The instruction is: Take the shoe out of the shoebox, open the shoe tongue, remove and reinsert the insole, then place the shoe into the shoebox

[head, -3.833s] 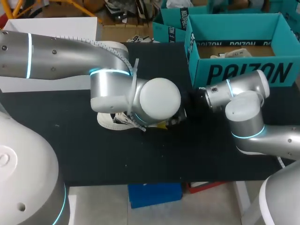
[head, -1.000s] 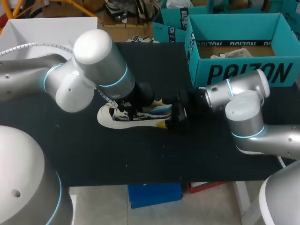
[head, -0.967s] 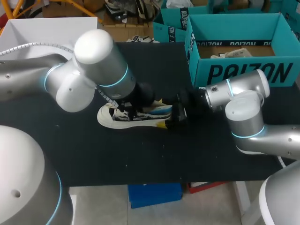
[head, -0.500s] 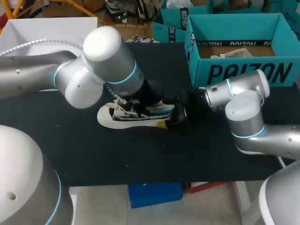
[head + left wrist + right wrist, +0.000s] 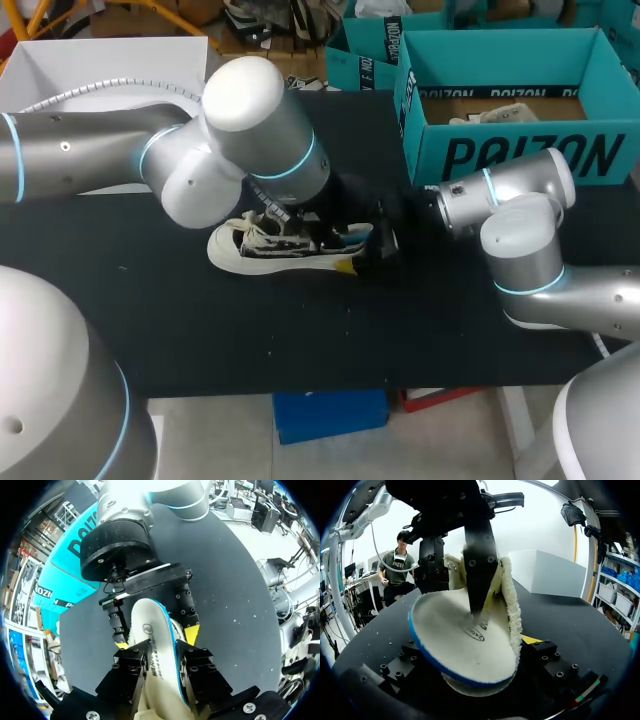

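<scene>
From above, the left arm [image 5: 255,125] covers its own gripper and the middle of the shoe [image 5: 250,250]. Only the shoe's white rounded end, some laces and a strip of black and white side show, a little left of the frame's middle. The right arm [image 5: 520,235] comes in from the right of the frame. Its black wrist hides the shoe's other end.

In the left wrist view the left gripper [image 5: 161,655] has its fingers close together. The long white insole [image 5: 149,622], with a blue edge, runs up between them. Both fingers seem to press on it, one from each side, but their yellow tips are out of sight. Just ahead, the right gripper [image 5: 156,639] has one yellow tip on each side of the shoe and holds it by that end.

In the right wrist view the insole's round end lies just over the right gripper, against the shoe's fluffy cream lining [image 5: 512,605]. One black finger of the left gripper comes down onto the insole. The other finger stands beside the fluff behind it.

The shoe rests on the black desk [image 5: 300,335]. The teal shoebox [image 5: 520,155] stands open at the upper right of the frame, apart from the shoe. Inside it are a brown floor and a bit of crumpled pale paper [image 5: 490,112].
</scene>
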